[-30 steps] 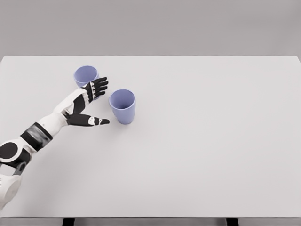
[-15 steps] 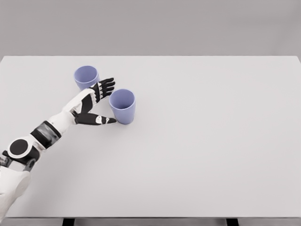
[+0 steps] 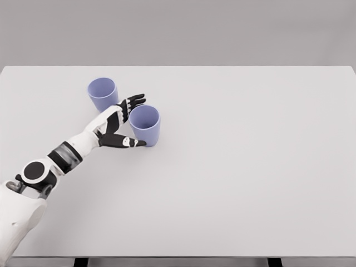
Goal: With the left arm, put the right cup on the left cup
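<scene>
Two lavender cups stand upright on the white table (image 3: 239, 167). The left cup (image 3: 103, 93) is at the back left, and the right cup (image 3: 145, 125) stands a little nearer and to its right. My left hand (image 3: 137, 120) is open and spread around the right cup's left side. Its fingers (image 3: 133, 102) reach behind the cup's rim and its thumb (image 3: 128, 142) lies in front of the cup's base. The fingers have not closed on the cup. The left arm comes in from the lower left.
My left hand has moved right and forward, from between the two cups to flanking the right cup's left side. Both cups stay where they were.
</scene>
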You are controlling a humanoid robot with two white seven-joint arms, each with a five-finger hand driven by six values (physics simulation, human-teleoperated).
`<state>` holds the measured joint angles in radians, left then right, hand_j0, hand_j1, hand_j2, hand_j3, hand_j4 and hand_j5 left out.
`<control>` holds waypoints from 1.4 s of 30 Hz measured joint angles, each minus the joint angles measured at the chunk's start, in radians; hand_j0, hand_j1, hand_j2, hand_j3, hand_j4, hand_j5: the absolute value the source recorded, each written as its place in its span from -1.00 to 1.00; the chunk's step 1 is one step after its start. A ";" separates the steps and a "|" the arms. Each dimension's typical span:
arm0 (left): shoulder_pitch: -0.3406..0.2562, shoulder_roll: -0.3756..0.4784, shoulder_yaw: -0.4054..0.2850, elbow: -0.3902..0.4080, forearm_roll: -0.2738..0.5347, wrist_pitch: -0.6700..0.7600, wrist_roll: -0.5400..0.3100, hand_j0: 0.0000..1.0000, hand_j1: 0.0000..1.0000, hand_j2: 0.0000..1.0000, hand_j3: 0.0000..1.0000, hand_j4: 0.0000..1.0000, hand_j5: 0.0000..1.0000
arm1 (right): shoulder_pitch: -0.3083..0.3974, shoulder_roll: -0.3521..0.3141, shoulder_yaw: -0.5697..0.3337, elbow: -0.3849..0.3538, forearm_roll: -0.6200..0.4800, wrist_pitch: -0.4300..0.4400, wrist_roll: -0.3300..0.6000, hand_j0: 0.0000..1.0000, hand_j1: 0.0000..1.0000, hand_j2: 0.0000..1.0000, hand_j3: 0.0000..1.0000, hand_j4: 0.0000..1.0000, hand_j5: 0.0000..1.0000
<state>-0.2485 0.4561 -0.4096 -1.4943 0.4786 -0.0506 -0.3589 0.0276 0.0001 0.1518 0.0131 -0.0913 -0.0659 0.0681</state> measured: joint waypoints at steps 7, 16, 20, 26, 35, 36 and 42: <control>-0.006 -0.012 -0.005 0.005 -0.004 0.000 0.000 1.00 1.00 1.00 1.00 1.00 1.00 | 0.000 0.000 0.000 0.000 0.000 0.000 0.000 1.00 1.00 1.00 1.00 1.00 1.00; -0.023 -0.015 -0.005 0.035 -0.006 0.000 0.000 1.00 1.00 1.00 1.00 1.00 1.00 | 0.000 0.000 0.000 0.000 0.000 0.000 -0.001 1.00 1.00 1.00 1.00 1.00 1.00; -0.031 -0.020 -0.005 0.040 -0.006 0.000 0.000 1.00 1.00 1.00 1.00 1.00 1.00 | 0.000 0.000 0.000 0.000 0.000 0.000 0.000 1.00 1.00 1.00 1.00 1.00 1.00; -0.037 -0.030 -0.012 0.050 -0.006 0.000 0.000 1.00 1.00 1.00 1.00 1.00 1.00 | 0.000 0.000 0.000 0.000 0.001 0.000 0.000 1.00 1.00 1.00 1.00 1.00 1.00; -0.035 -0.041 -0.017 0.058 -0.006 0.000 0.000 0.88 0.88 0.88 0.88 0.88 0.88 | 0.000 0.000 0.000 0.000 0.000 0.000 0.000 1.00 1.00 1.00 1.00 1.00 1.00; -0.037 -0.042 -0.017 0.059 -0.006 0.000 0.000 0.83 0.83 0.83 0.83 0.83 0.83 | 0.000 0.000 0.000 0.000 0.000 0.000 0.000 1.00 1.00 1.00 1.00 1.00 1.00; -0.035 -0.046 -0.019 0.063 -0.006 0.000 0.000 0.70 0.70 0.70 0.70 0.70 0.70 | 0.000 0.000 0.000 0.000 0.000 0.000 0.000 1.00 1.00 1.00 1.00 1.00 1.00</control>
<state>-0.2838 0.4106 -0.4286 -1.4316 0.4724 -0.0505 -0.3589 0.0276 0.0001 0.1519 0.0133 -0.0916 -0.0659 0.0676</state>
